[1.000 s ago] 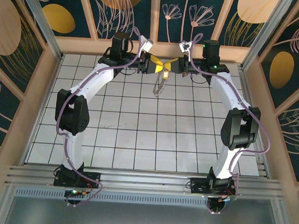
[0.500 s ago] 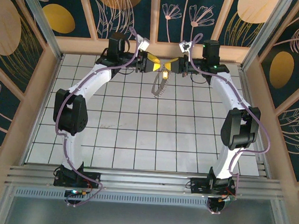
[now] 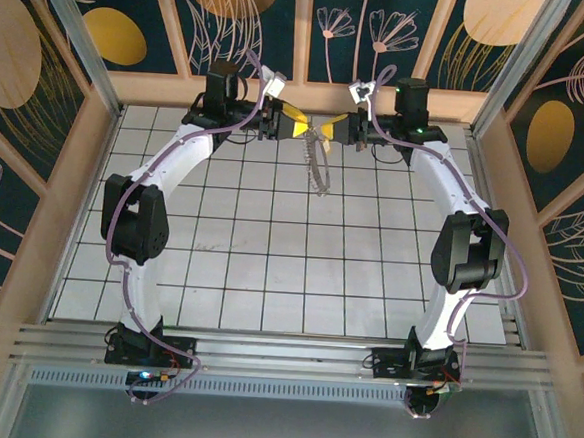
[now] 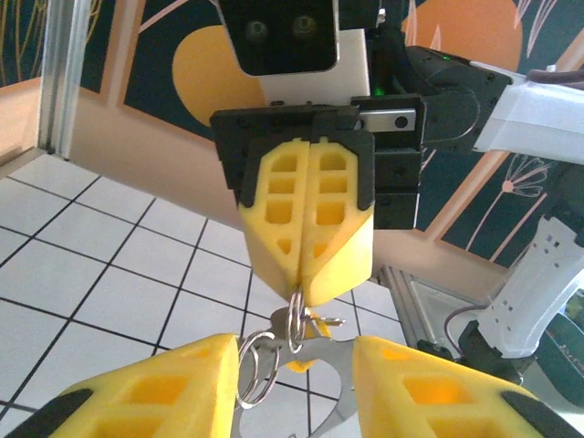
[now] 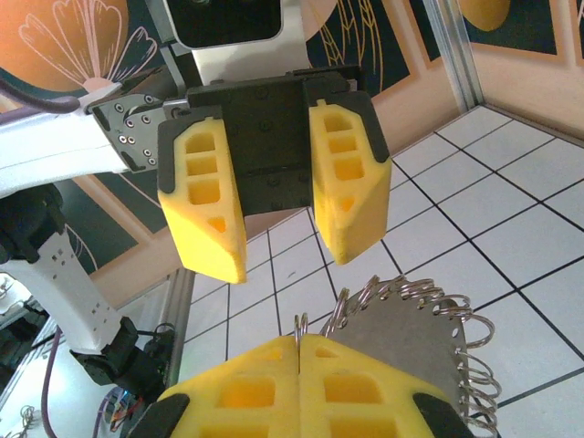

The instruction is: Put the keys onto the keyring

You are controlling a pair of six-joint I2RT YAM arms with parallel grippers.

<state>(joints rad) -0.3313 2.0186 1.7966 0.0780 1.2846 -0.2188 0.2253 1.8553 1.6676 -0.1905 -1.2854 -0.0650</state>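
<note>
Found the right gripper (image 3: 332, 132) clenched on the keyring (image 3: 320, 171), dangling at upper centre of the frame; saw the left gripper (image 3: 295, 125) parted and empty just opposite; judged threading in hand; needed next a fine, well-aligned pinch.

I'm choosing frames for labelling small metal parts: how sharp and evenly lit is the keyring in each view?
Left wrist: the keyring is close and sharp, with bright glints on its rings. Right wrist: the keyring is crisp too, evenly lit against the tiles. Top external: the keyring is tiny, its rings unresolved; light flat, shadows faint.
</note>
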